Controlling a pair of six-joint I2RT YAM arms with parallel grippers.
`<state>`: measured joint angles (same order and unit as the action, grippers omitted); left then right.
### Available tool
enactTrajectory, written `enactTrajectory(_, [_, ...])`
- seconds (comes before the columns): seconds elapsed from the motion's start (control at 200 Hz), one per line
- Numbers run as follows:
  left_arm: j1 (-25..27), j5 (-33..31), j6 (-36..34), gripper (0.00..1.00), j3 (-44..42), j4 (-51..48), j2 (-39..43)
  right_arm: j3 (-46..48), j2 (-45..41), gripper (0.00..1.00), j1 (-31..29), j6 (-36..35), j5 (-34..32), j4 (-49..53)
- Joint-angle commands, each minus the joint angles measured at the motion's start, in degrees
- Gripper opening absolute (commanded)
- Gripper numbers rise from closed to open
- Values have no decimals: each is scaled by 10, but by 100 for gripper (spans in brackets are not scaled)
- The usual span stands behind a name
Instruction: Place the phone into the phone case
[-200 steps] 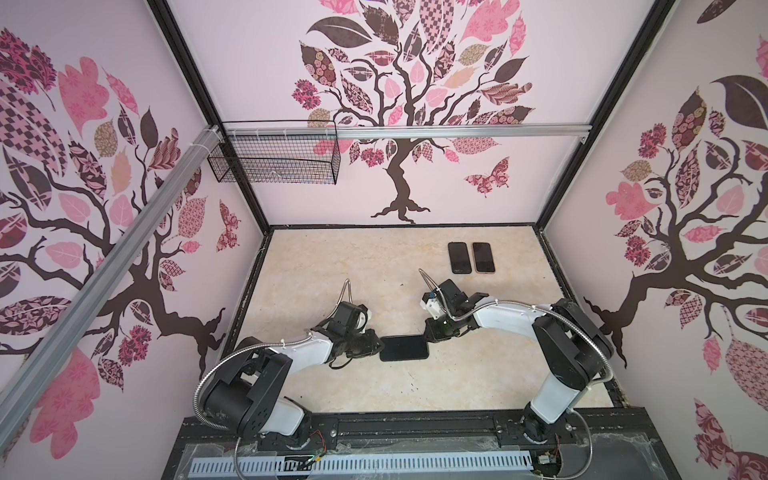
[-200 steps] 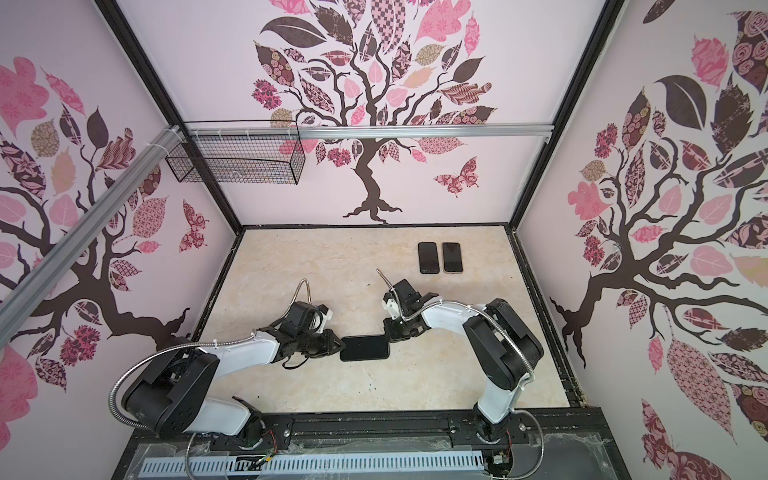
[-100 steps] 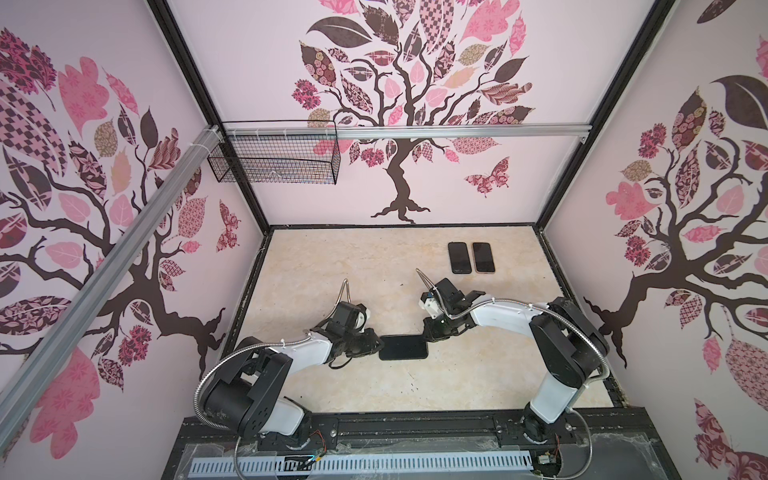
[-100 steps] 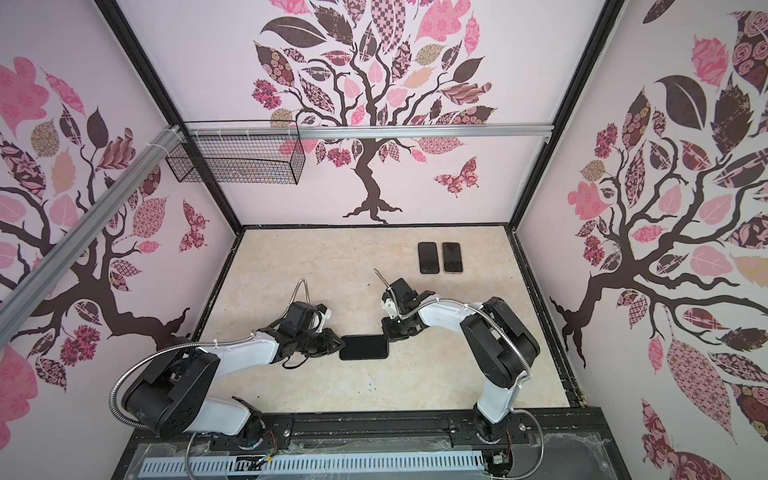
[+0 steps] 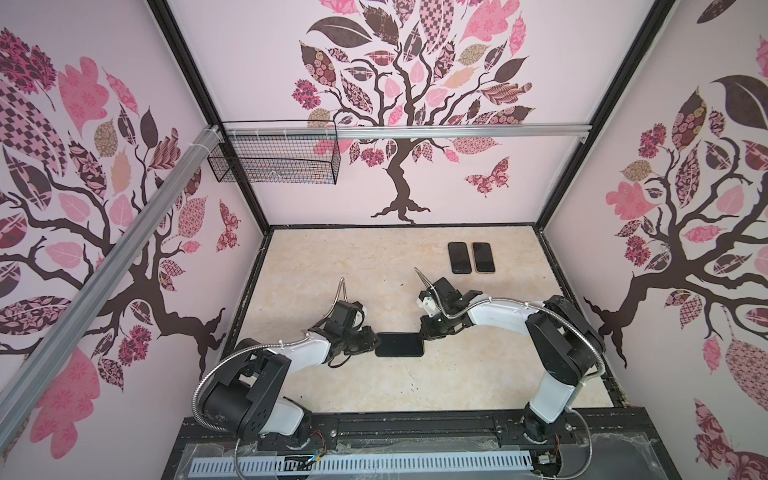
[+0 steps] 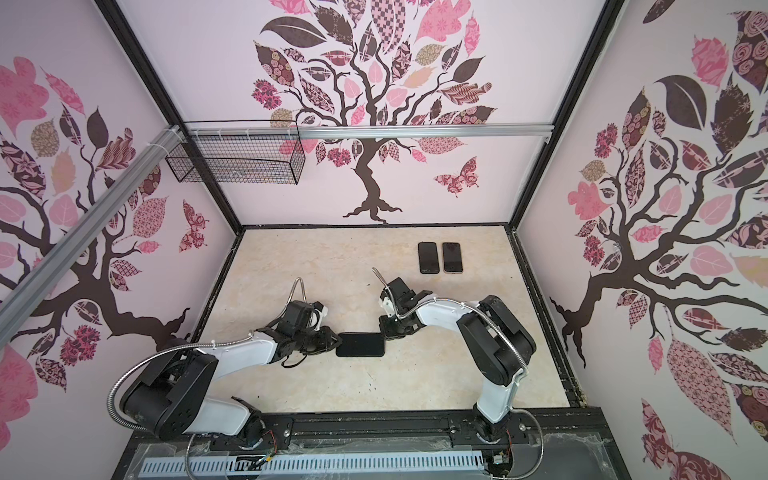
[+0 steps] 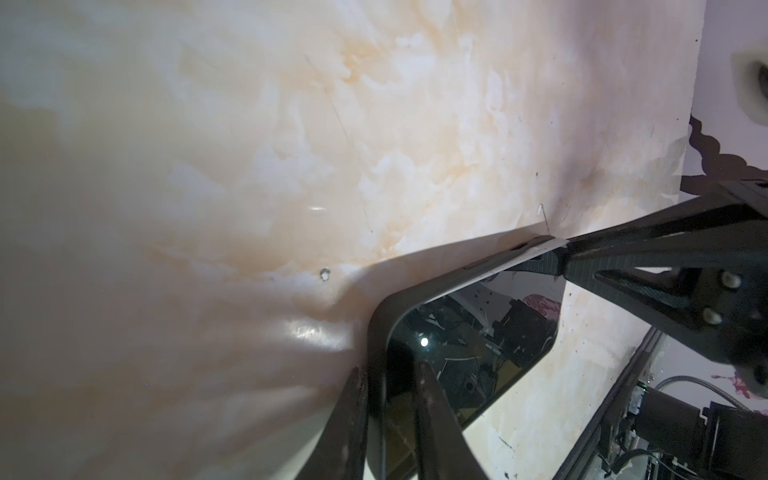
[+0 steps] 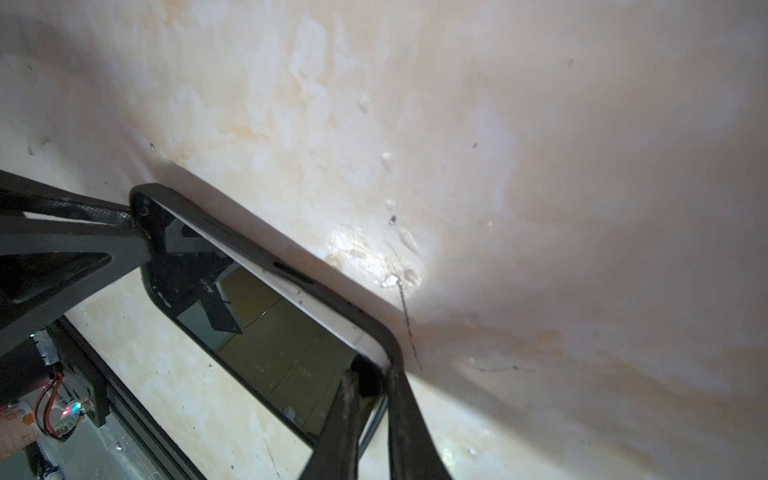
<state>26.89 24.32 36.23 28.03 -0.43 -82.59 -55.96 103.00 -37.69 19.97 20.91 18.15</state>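
Observation:
The phone (image 5: 399, 344) (image 6: 360, 344) lies screen up inside the black phone case in the middle of the table. In the right wrist view a white strip of the phone's side shows between the screen (image 8: 270, 332) and the case rim (image 8: 249, 247) along the far long edge. My left gripper (image 5: 376, 343) (image 7: 388, 370) is shut on the case's left end, one finger on the screen (image 7: 469, 332) and one outside the rim (image 7: 376, 332). My right gripper (image 5: 422, 334) (image 8: 371, 374) is shut on the case's far right corner.
Two spare dark phones (image 5: 459, 257) (image 5: 483, 257) lie side by side at the back right of the table. A wire basket (image 5: 272, 160) hangs on the rail high at the back left. Black frame edges border the marbled table (image 5: 332, 257).
The right gripper has edged slightly left at the case's corner and pinched a little tighter. The left gripper and the phone have shifted slightly left and toward the back.

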Motion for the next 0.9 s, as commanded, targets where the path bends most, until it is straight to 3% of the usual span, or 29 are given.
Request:
enactTrajectory(0.0, [17,19,1,22,-17,18,-23,59,166,14,-64,-2,-57,-65])
enactTrajectory(0.895, [17,19,-3,22,-14,24,-43,25,236,14,-93,2,-129,-21])
